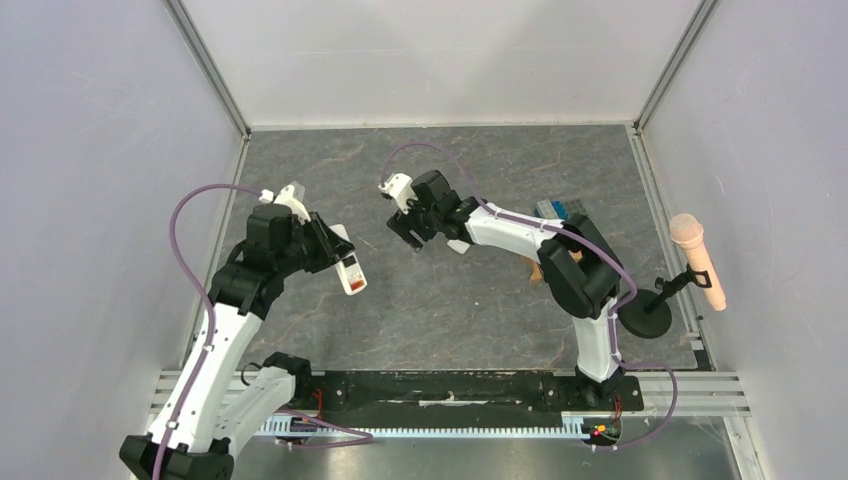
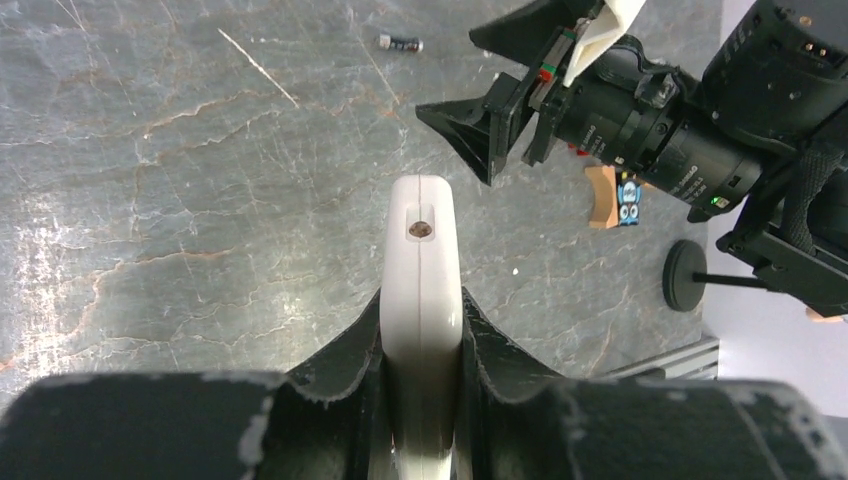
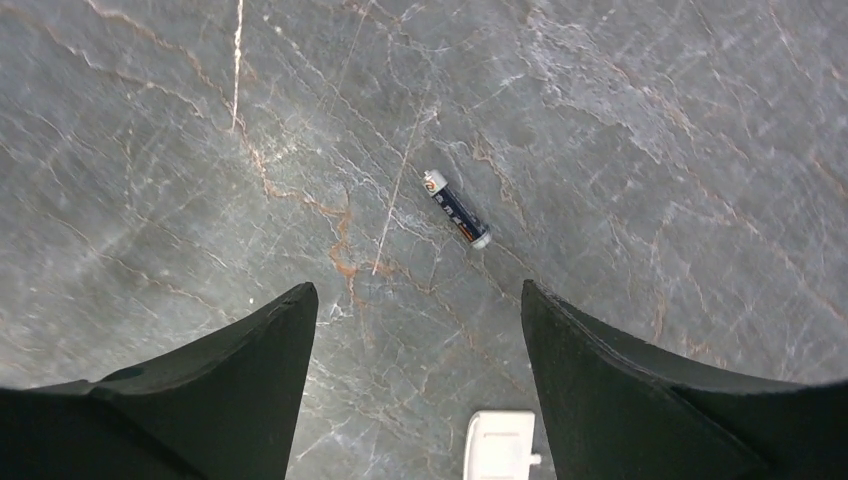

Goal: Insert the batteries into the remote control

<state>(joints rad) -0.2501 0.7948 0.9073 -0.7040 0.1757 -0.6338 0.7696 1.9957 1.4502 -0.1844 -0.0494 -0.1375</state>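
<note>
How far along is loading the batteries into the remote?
Done: the left gripper is shut on the flat white plastic remote control, held above the grey marbled table. In hand: the open right gripper hovers over the small dark silver-ended battery lying on it. Left: grasping and loading it; the bay is hidden, no second battery shows.

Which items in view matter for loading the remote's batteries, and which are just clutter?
Job: remote control, in the left gripper; dark battery on the table, below the open right gripper.
Lying about: microphone on its stand; blue item; small white piece, purpose unclear.
</note>
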